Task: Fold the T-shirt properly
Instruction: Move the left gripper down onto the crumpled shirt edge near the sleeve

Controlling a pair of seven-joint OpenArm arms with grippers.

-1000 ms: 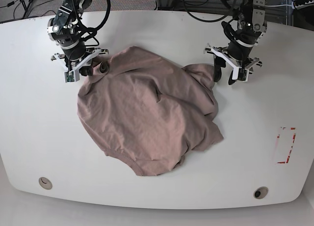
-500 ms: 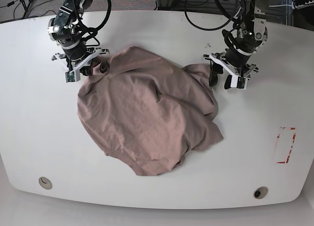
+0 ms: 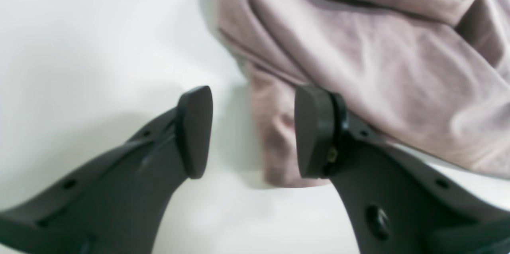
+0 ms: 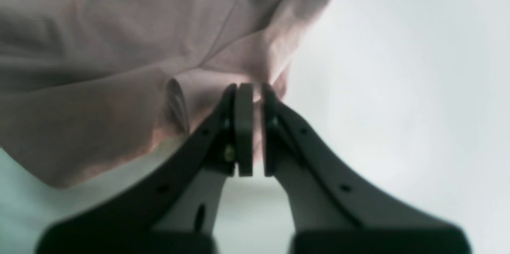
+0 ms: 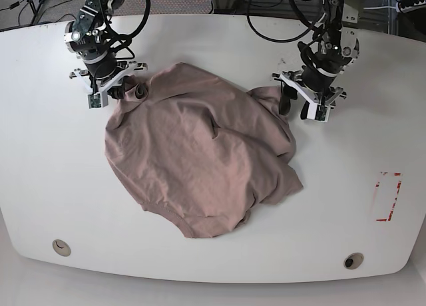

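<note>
The mauve-tan T-shirt [image 5: 193, 153] lies crumpled and wrinkled in the middle of the white table [image 5: 53, 173]. At its upper left corner, my right gripper [image 5: 131, 91] is shut above the cloth. In the right wrist view, a thin strip of T-shirt [image 4: 99, 66] shows through the gap between the pads of that gripper [image 4: 256, 126]. My left gripper [image 5: 297, 106] stands open at the shirt's upper right bunch. In the left wrist view, an edge of the T-shirt [image 3: 378, 46] lies well below the fingers of this gripper [image 3: 255, 132].
A red-outlined rectangle [image 5: 388, 197] is marked near the table's right edge. Two round holes [image 5: 61, 247] [image 5: 353, 260] sit near the front edge. Cables hang behind the back edge.
My left gripper has stayed over the shirt's right bunch, its jaws still apart. My right gripper has closed above the shirt's upper left corner and shifted slightly back.
</note>
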